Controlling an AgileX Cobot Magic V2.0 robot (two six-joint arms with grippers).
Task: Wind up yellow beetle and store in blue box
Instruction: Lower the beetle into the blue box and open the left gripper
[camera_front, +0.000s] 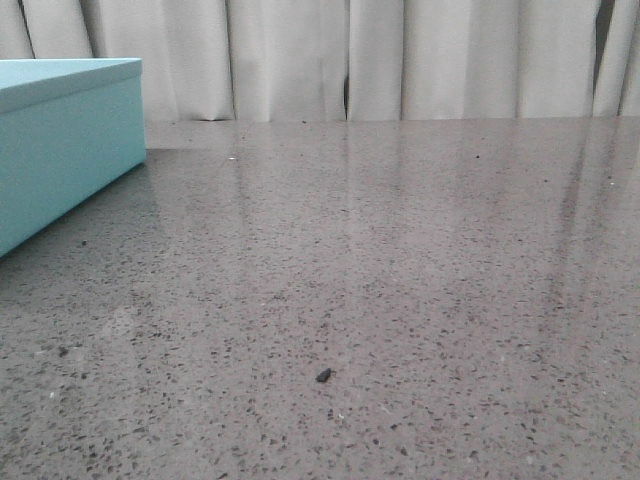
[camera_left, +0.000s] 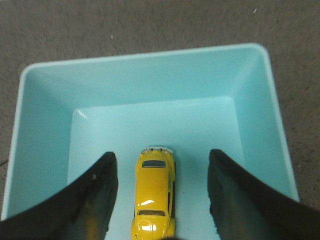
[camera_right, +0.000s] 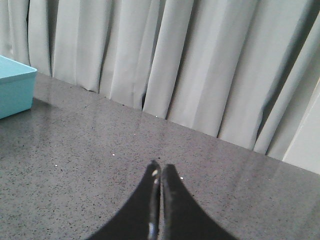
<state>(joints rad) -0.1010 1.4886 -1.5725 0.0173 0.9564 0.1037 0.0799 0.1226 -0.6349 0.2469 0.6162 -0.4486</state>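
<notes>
At the far left of the front view, the blue box (camera_front: 60, 150) stands on a grey speckled counter (camera_front: 400, 280), only its far corner and one long side in frame. From that view its inside cannot be seen, and neither arm appears there. The left wrist view looks straight down into the open box, where the yellow beetle (camera_left: 153, 197) rests on the pale turquoise floor, its roof and dark windows facing up and its chrome bumper pointing toward the far wall. The left gripper (camera_left: 161, 192) hangs over the box with its two black fingers (camera_left: 92, 200) spread wide, one on each side of the car with a clear gap on both sides, gripping nothing. Moving right across the front view, the counter runs back to a pale pleated curtain (camera_front: 400, 60), and a small dark fleck (camera_front: 323, 376) lies on the surface near the front. The right wrist view shows the right gripper (camera_right: 160, 172) above bare counter, well away from the box, its fingers pressed together at the tips with nothing between them.
</notes>
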